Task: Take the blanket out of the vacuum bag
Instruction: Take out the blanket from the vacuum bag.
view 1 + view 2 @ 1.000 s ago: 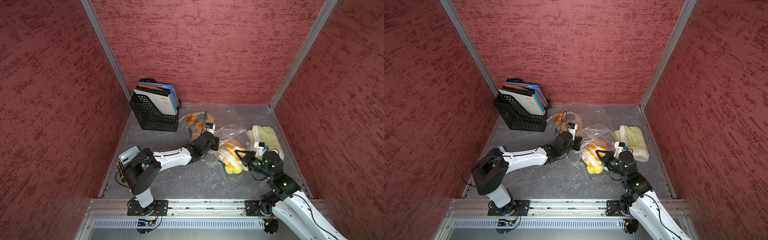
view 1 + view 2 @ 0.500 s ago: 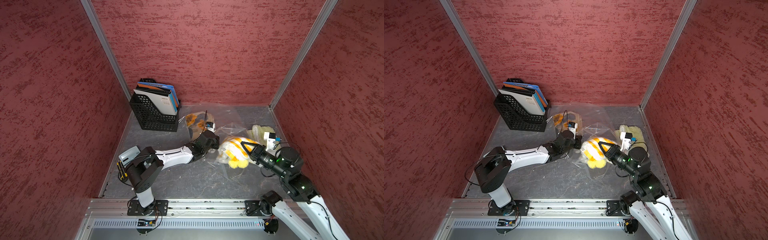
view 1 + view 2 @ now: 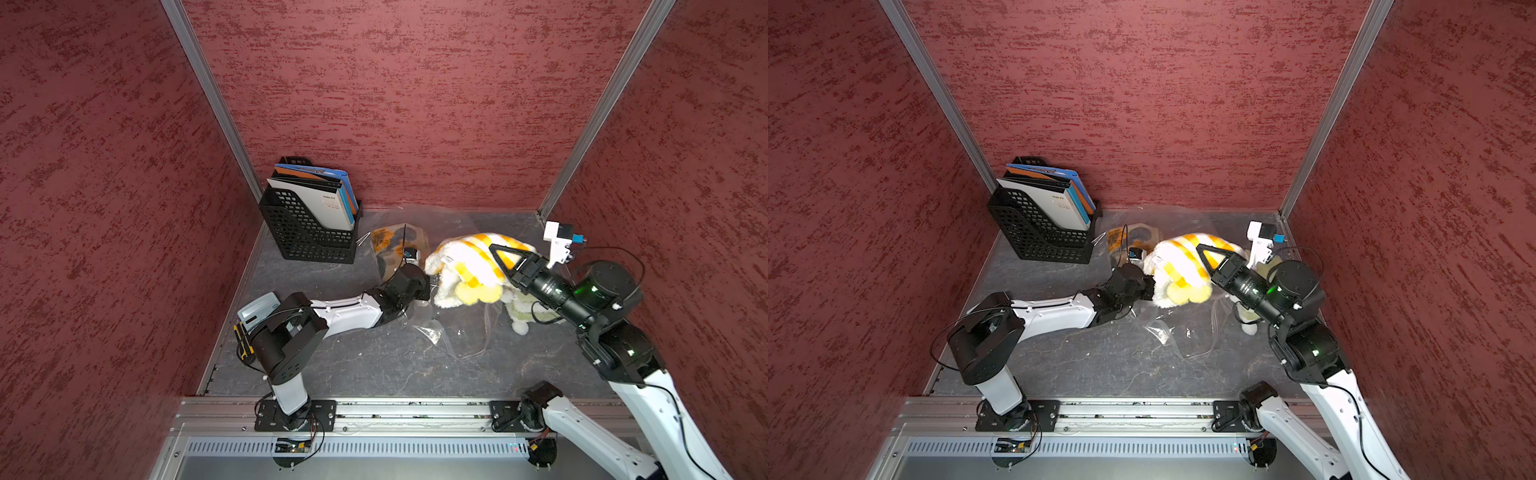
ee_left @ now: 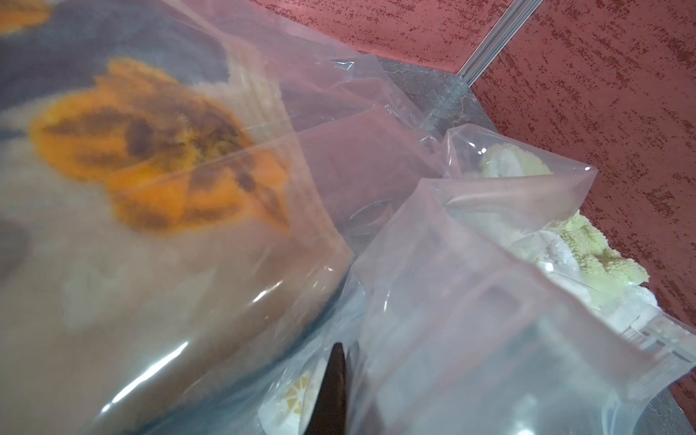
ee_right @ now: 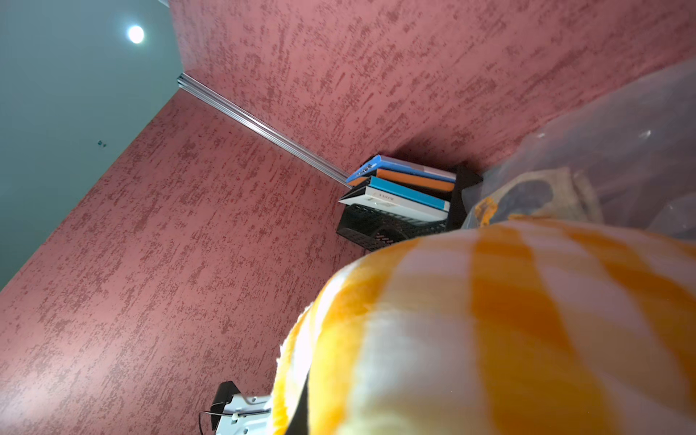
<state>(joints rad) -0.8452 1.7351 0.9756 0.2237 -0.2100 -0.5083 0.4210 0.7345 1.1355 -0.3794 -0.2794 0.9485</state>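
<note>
Left of centre in a top view, the left pincer (image 3: 424, 286) is closed, seemingly pinching the bag (image 3: 455, 336), which is lying crumpled on the desk (image 3: 353, 365) just below centre. At centre the blanket (image 3: 461, 270) is hanging lifted, clamped in the closed right pincer (image 3: 496, 251). Doing this well means the left is pinning the plastic firmly while the right is drawing up and away, smoothly, so the fleece isn't dragging the bag along.

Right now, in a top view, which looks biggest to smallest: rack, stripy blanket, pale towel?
Largest: rack and blanket, about alike; the blanket is held up nearer the camera, so I won't rank them.
Smallest: towel, though the right arm hides part of it.
</note>
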